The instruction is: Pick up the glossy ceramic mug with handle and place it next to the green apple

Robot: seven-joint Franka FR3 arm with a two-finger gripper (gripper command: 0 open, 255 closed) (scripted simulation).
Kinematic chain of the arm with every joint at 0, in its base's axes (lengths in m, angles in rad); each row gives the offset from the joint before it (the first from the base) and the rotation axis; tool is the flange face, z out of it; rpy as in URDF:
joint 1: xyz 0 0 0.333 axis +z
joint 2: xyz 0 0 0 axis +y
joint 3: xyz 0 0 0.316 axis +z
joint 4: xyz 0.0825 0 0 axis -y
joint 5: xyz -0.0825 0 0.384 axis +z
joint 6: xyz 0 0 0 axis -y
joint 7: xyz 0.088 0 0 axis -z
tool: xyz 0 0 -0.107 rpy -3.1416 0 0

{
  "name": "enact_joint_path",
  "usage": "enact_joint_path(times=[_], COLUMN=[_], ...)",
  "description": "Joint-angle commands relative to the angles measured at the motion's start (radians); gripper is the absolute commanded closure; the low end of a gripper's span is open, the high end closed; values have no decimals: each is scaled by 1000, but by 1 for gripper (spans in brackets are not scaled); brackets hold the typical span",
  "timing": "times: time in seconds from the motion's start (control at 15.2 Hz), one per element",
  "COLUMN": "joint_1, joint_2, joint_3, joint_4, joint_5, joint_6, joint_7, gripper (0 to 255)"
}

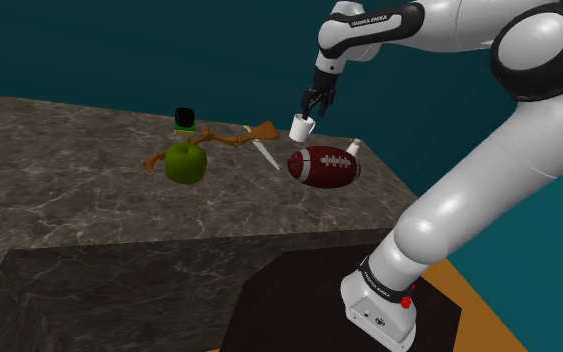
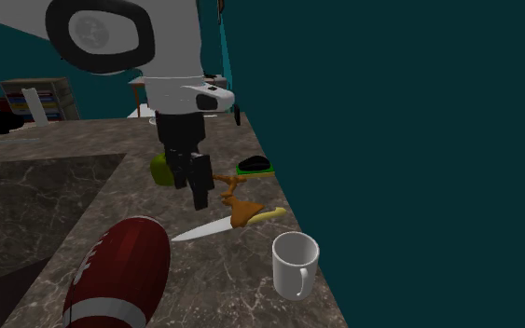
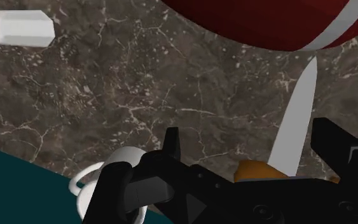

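The white mug (image 1: 301, 126) stands upright on the dark marble counter (image 1: 69, 190), close to the teal wall, with its handle (image 2: 300, 282) facing the second exterior view's camera. My black gripper (image 1: 314, 106) hovers just above and beside it, open and holding nothing. In the wrist view the mug (image 3: 117, 167) lies outside one finger (image 3: 171, 143), not between the two. Further along the counter the green apple (image 1: 185, 162) sits partly hidden behind the gripper (image 2: 199, 198) in the second exterior view.
A dark red football (image 1: 324, 166) lies next to the mug. A knife (image 1: 265, 153) and a brown wooden piece (image 1: 231, 139) lie between mug and apple. A black and green object (image 1: 183, 121) stands behind the apple. A small white bottle (image 3: 18, 28) lies beyond the football.
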Motion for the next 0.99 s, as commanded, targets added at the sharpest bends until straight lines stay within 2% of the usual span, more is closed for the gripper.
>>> enact_joint_path(times=[0.0, 0.4, 0.79, 0.92], joint_1=[-7, -45, -108, -112], joint_2=[72, 300, 539, 552], joint_3=[-15, -45, -46, -44], joint_4=[55, 238, 480, 483], joint_5=[15, 82, 154, 157], joint_6=[19, 66, 63, 73], joint_7=[-29, -118, -192, -195], gripper=[0, 0, 0, 0])
